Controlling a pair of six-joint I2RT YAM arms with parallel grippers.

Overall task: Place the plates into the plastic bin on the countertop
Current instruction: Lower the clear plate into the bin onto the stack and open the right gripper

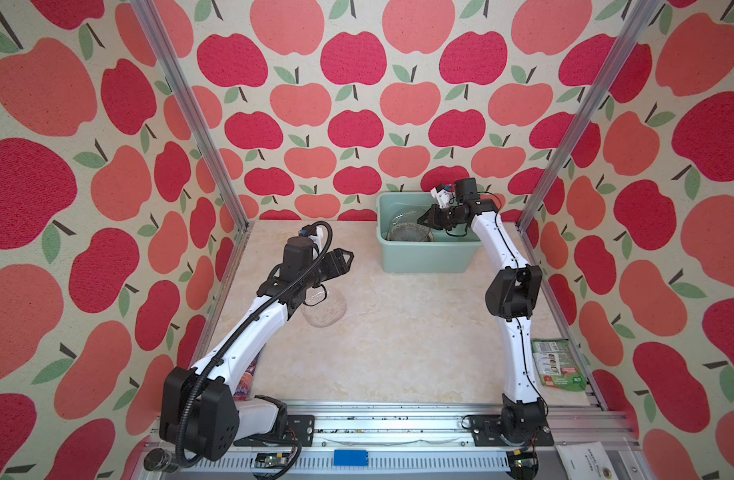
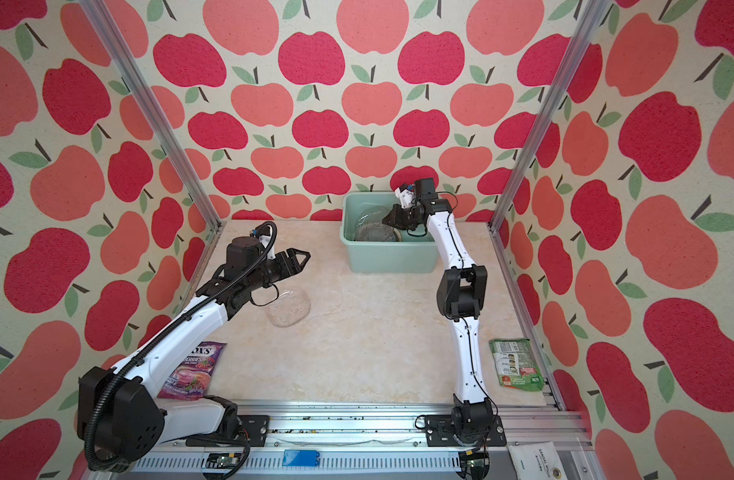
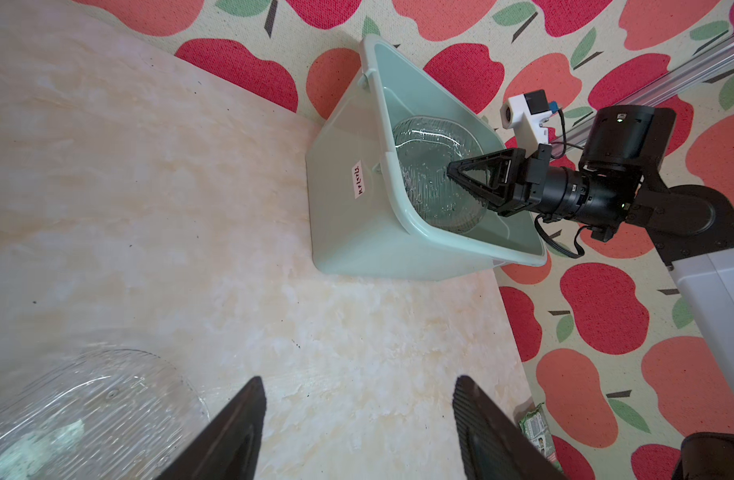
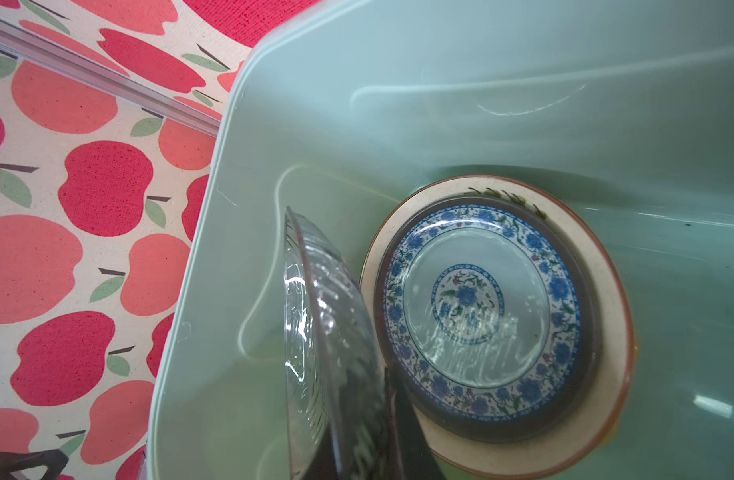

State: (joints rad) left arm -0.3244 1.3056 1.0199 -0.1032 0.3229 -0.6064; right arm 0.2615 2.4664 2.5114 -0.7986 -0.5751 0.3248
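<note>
Ribbed clear glass plate (image 4: pixel 328 332) tilted in smooth mint plastic bin (image 4: pixel 481 83).

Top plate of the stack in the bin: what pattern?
The plate: white, blue floral rim band and blue centre medallion. Best in the right wrist view.

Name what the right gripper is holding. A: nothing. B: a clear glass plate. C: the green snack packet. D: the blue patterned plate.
B: the right gripper is shut on the rim of a clear glass plate, tilted on edge inside the plastic bin.
</note>
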